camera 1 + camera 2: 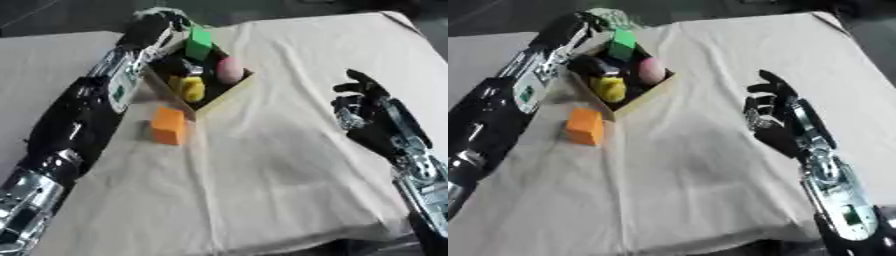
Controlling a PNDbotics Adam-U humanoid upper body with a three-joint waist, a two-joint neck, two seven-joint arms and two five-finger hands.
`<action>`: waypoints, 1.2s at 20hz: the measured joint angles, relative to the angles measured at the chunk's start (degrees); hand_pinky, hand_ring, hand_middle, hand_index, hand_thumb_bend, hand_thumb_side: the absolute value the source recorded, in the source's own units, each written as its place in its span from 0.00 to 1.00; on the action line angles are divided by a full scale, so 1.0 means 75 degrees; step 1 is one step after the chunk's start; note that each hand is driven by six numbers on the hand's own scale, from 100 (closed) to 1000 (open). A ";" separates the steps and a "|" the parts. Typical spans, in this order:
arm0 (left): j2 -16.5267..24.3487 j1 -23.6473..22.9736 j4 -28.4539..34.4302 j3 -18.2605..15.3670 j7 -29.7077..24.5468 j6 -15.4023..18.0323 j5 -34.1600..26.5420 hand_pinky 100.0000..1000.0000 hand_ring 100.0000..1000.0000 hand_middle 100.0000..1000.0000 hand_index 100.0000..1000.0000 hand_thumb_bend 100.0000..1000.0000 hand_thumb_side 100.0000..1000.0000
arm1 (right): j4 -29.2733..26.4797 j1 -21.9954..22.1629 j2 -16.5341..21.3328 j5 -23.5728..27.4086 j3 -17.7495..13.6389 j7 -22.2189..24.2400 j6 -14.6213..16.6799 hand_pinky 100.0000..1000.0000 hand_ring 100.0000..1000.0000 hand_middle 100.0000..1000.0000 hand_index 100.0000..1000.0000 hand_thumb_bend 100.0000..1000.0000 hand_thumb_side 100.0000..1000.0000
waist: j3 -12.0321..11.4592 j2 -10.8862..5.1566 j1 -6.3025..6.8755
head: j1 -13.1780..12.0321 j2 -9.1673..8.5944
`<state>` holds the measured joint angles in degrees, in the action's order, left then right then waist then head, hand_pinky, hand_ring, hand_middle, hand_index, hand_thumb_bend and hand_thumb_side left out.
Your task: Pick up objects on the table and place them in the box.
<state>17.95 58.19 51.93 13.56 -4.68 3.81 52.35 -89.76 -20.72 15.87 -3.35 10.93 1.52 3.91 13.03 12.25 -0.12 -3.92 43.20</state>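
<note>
Now orange block (168, 126) upright beside box (225, 93)

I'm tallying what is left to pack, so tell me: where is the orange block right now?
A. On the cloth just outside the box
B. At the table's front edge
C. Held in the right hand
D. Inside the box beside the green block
A: the orange block stands on the cloth beside the outer wall of the box, in neither hand; the green block is already in the box.

Black arms with silver joints, green forearm markings, black fingers (773, 82).
</note>
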 measured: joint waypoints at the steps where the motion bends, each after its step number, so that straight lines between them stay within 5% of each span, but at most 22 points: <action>1: 0.0121 -0.0054 0.0230 0.0098 -0.0217 0.0148 -0.0192 0.68 0.62 0.62 0.80 0.68 0.47 | 0.0001 0.0023 0.0001 0.0000 -0.0016 -0.0014 0.0001 0.63 0.68 0.73 0.97 0.00 0.23 | -0.0048 -0.0018 0.0022 | 0.0028 0.0001; 7: 0.1262 -0.0588 0.2129 0.0686 -0.1932 0.0789 -0.1895 0.68 0.60 0.60 0.78 0.54 0.32 | 0.0005 0.0180 0.0053 -0.0019 -0.0110 -0.0104 0.0005 0.63 0.67 0.73 0.97 0.00 0.23 | -0.0347 -0.0230 0.0118 | 0.0268 0.0029; 13: 0.2145 -0.1236 0.3155 0.1154 -0.3643 0.0891 -0.3062 0.68 0.62 0.63 0.81 0.48 0.23 | 0.0015 0.0274 0.0117 -0.0072 -0.0145 -0.0161 0.0004 0.63 0.67 0.73 0.97 0.00 0.23 | -0.0435 -0.0333 0.0185 | 0.0408 0.0084; 24: 0.1903 -0.1593 0.2765 0.1714 -0.4976 0.0952 -0.3338 0.70 0.66 0.68 0.84 0.48 0.22 | 0.0050 0.0290 0.0140 -0.0074 -0.0182 -0.0190 0.0005 0.63 0.68 0.73 0.97 0.00 0.23 | -0.0421 -0.0368 0.0085 | 0.0443 0.0085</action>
<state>32.22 46.24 72.66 26.41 -42.00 10.95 27.31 -89.38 -18.55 16.92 -3.91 9.57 0.09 3.94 9.87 9.49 0.52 -0.60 43.84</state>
